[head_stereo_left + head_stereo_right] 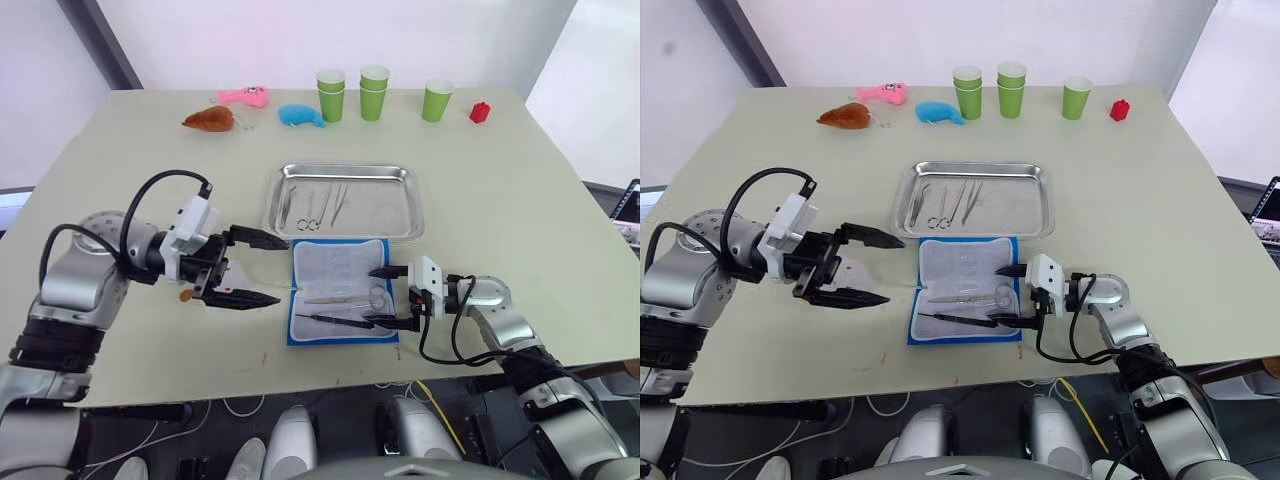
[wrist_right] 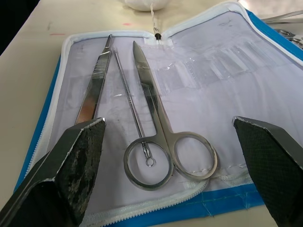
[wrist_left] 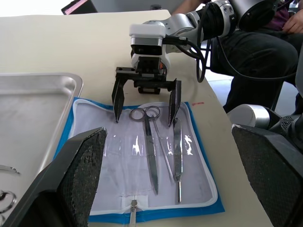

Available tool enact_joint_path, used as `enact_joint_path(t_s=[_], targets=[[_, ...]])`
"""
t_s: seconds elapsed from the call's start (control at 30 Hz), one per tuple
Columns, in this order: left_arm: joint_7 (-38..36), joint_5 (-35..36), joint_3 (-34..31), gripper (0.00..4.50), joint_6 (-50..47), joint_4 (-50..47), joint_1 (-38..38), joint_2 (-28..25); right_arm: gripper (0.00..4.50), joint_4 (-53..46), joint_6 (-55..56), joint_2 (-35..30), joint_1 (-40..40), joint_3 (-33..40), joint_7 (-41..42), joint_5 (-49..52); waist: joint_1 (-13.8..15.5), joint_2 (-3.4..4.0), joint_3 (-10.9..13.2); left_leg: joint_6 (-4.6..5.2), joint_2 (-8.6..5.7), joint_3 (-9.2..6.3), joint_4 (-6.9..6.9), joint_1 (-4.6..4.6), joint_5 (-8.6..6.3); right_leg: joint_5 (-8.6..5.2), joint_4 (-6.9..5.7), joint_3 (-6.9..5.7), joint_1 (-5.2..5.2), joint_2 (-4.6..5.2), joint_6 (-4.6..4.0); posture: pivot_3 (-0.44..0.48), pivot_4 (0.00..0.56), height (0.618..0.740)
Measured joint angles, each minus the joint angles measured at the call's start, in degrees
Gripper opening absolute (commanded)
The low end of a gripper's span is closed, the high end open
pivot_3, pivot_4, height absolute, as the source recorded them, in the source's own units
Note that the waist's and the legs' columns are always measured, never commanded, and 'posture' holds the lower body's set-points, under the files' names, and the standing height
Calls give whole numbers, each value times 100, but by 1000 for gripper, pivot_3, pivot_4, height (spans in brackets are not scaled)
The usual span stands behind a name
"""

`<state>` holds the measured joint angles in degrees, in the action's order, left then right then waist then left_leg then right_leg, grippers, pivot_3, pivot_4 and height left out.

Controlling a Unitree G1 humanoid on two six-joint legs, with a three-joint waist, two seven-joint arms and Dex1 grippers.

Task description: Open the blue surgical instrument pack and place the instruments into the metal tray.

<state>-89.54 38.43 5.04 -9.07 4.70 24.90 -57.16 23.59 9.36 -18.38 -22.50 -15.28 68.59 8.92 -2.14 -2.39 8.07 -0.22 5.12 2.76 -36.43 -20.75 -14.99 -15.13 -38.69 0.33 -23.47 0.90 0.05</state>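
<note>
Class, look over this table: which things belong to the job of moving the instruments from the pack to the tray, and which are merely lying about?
Belonging to the job:
blue surgical instrument pack, lying open
scissors, scalpel handle and probe on its lining
metal tray, already holding some instruments

Lying about:
green cups
plush toys
red block

The metal tray (image 3: pixel 38 85) is running off the left wrist view's edge, so just one corner is showing there. The instruments (image 1: pixel 318 206) lying in it are looking too thin from the head camera to tell apart. A seated person (image 3: pixel 265 42) is getting cropped at the frame's edge, with legs and a hand visible.
</note>
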Motion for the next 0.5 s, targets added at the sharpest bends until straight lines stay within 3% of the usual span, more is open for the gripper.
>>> enact_joint_path(t_s=[0.5], targets=[[-4, 48, -179, 4458, 107, -305, -449, 250, 4500, -109, -107, -49, 9, 1, 19, 8, 20, 2, 2, 0, 0, 2, 0, -3, 0, 0, 4, 1, -1, 1, 0, 0, 150, 740]])
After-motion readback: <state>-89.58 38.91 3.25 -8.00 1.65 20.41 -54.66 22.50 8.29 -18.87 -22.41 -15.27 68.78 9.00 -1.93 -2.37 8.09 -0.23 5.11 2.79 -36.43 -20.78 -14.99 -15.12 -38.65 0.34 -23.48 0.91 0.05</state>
